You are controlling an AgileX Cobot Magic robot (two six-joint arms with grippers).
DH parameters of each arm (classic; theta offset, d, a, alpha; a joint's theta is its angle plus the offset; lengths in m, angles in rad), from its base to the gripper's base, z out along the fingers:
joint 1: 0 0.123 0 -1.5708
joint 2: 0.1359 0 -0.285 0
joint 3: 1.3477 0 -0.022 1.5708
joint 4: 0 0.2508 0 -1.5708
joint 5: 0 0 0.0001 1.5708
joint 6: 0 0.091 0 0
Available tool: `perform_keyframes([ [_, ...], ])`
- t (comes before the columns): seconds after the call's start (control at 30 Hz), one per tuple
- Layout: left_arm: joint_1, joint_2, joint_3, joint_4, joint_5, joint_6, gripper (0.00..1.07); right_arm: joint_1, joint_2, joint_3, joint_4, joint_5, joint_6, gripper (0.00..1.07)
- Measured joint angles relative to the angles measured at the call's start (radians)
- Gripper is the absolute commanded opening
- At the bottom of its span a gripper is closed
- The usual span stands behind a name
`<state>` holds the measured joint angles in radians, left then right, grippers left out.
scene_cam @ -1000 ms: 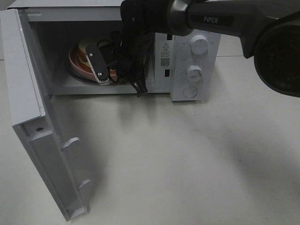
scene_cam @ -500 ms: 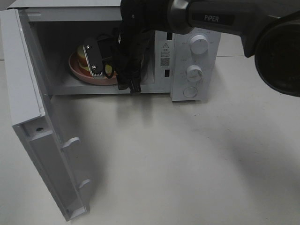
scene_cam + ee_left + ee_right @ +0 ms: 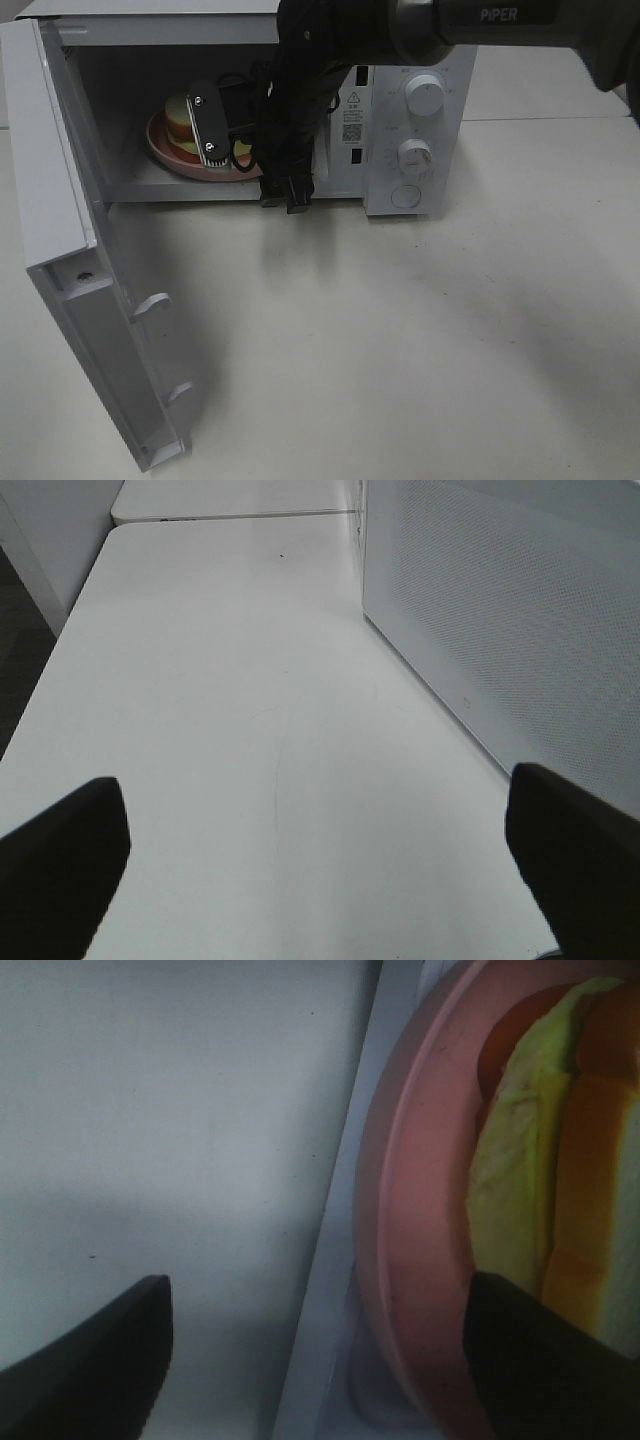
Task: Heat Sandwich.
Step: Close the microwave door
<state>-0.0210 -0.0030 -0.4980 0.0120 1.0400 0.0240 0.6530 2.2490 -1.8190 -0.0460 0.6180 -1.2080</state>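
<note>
The sandwich (image 3: 178, 112) lies on a round pink plate (image 3: 166, 150) inside the open microwave (image 3: 400, 60). My right gripper (image 3: 252, 183) reaches into the oven's mouth at the plate's near rim, jaws spread. In the right wrist view the plate's rim (image 3: 400, 1210) runs between the two dark fingertips (image 3: 90, 1360) without being pinched, and the sandwich (image 3: 560, 1160) shows its yellow-green filling and orange crust. My left gripper (image 3: 320, 870) is open over bare table beside the microwave's perforated side wall (image 3: 500, 600); the high view does not show it.
The microwave door (image 3: 90, 300) hangs wide open toward the left front. Two knobs (image 3: 425, 95) (image 3: 413, 155) and a round button sit on the control panel at right. The white table (image 3: 400, 350) stretches in front.
The right gripper's jaws have spread and let go of the plate. The plate now rests flat in the oven, and the hand has drawn slightly back toward the opening.
</note>
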Motion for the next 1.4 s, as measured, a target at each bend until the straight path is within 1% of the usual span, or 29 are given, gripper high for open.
perform_keyframes([
  [0.07, 0.000, 0.000, 0.000, 0.000, 0.000, 0.000, 0.98, 0.000, -0.040, 0.066, 0.000, -0.011, 0.004, 0.76],
  [0.1, 0.000, 0.000, 0.000, 0.000, 0.000, 0.000, 0.98, 0.000, -0.040, 0.066, 0.000, -0.011, 0.004, 0.76],
  [0.2, 0.000, 0.000, 0.000, 0.000, 0.000, 0.000, 0.98, 0.000, -0.079, 0.138, 0.000, -0.019, 0.005, 0.76],
  [0.23, 0.000, 0.000, 0.000, 0.000, 0.000, 0.000, 0.98, 0.000, -0.079, 0.138, 0.000, -0.019, 0.005, 0.76],
  [0.27, 0.000, 0.000, 0.000, 0.000, 0.000, 0.000, 0.98, 0.000, -0.109, 0.191, 0.000, -0.021, 0.006, 0.76],
  [0.33, 0.000, 0.000, 0.000, 0.000, 0.000, 0.000, 0.98, 0.000, -0.134, 0.235, 0.000, -0.023, 0.006, 0.76],
  [0.37, 0.000, 0.000, 0.000, 0.000, 0.000, 0.000, 0.98, 0.000, -0.163, 0.274, 0.000, -0.026, 0.008, 0.76],
  [0.4, 0.000, 0.000, 0.000, 0.000, 0.000, 0.000, 0.98, 0.000, -0.163, 0.274, 0.000, -0.026, 0.008, 0.76],
  [0.47, 0.000, 0.000, 0.000, 0.000, 0.000, 0.000, 0.98, 0.000, -0.191, 0.315, 0.001, -0.026, 0.016, 0.76],
  [0.5, 0.000, 0.000, 0.000, 0.000, 0.000, 0.000, 0.98, 0.000, -0.219, 0.352, 0.001, -0.030, 0.035, 0.76],
  [0.53, 0.000, 0.000, 0.000, 0.000, 0.000, 0.000, 0.98, 0.000, -0.219, 0.352, 0.001, -0.030, 0.035, 0.76],
  [0.67, 0.000, 0.000, 0.000, 0.000, 0.000, 0.000, 0.98, 0.000, -0.298, 0.435, 0.001, -0.037, 0.105, 0.76],
  [0.7, 0.000, 0.000, 0.000, 0.000, 0.000, 0.000, 0.98, 0.000, -0.298, 0.435, 0.001, -0.037, 0.105, 0.76],
  [0.8, 0.000, 0.000, 0.000, 0.000, 0.000, 0.000, 0.98, 0.000, -0.366, 0.507, 0.001, -0.037, 0.167, 0.76],
  [0.83, 0.000, 0.000, 0.000, 0.000, 0.000, 0.000, 0.98, 0.000, -0.366, 0.507, 0.001, -0.037, 0.167, 0.76],
  [0.9, 0.000, 0.000, 0.000, 0.000, 0.000, 0.000, 0.98, 0.000, -0.399, 0.540, 0.001, -0.037, 0.197, 0.76],
  [0.93, 0.000, 0.000, 0.000, 0.000, 0.000, 0.000, 0.98, 0.000, -0.434, 0.575, 0.001, -0.037, 0.242, 0.76],
  [1.07, 0.000, 0.000, 0.000, 0.000, 0.000, 0.000, 0.98, 0.000, -0.483, 0.623, 0.001, -0.037, 0.319, 0.76],
  [1.1, 0.000, 0.000, 0.000, 0.000, 0.000, 0.000, 0.98, 0.000, -0.518, 0.653, 0.001, -0.036, 0.390, 0.76],
  [1.17, 0.000, 0.000, 0.000, 0.000, 0.000, 0.000, 0.98, 0.000, -0.532, 0.665, 0.001, -0.035, 0.422, 0.76],
  [1.23, 0.000, 0.000, 0.000, 0.000, 0.000, 0.000, 0.98, 0.000, -0.581, 0.702, 0.001, -0.022, 0.547, 0.76],
  [1.27, 0.000, 0.000, 0.000, 0.000, 0.000, 0.000, 0.98, 0.000, -0.581, 0.702, 0.001, -0.022, 0.547, 0.76],
  [1.4, 0.000, 0.000, 0.000, 0.000, 0.000, 0.000, 0.98, 0.000, -0.668, 0.750, 0.001, 0.051, 0.716, 0.76],
])
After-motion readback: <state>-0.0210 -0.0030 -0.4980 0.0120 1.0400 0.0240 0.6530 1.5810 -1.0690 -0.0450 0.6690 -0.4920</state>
